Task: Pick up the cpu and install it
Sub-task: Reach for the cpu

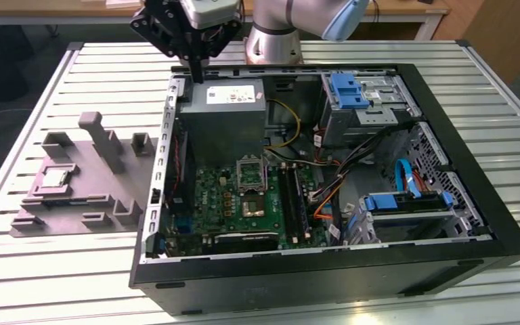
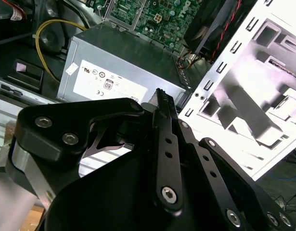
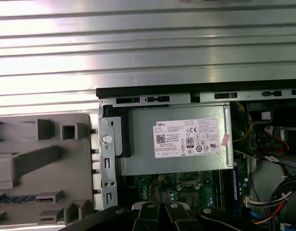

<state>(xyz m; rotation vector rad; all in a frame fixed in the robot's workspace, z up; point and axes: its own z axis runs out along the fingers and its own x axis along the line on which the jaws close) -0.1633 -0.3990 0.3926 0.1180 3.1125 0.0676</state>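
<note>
Gripper: I see the gripper (image 1: 197, 74) above the back left corner of the open computer case (image 1: 504, 227). Its fingers seem pressed together to one thin tip with nothing between them, and the second wrist view (image 2: 161, 95) agrees.
Beneath it: the grey power supply (image 1: 224, 112) with its white label. The first wrist view shows that label square-on (image 3: 186, 138), while the second wrist view catches it at a slant (image 2: 109, 82).
Cpu: the cpu (image 1: 57, 177) lies flat in a square pocket of the grey fixture (image 1: 97, 200), outside the case on the exterior view's left and well apart from the gripper.
Socket: the metal-framed socket (image 1: 252, 203) sits on the green motherboard (image 1: 210, 196), its frame tipped up.
Table: the slatted metal table (image 1: 61, 277) carries the case and fixture.
</note>
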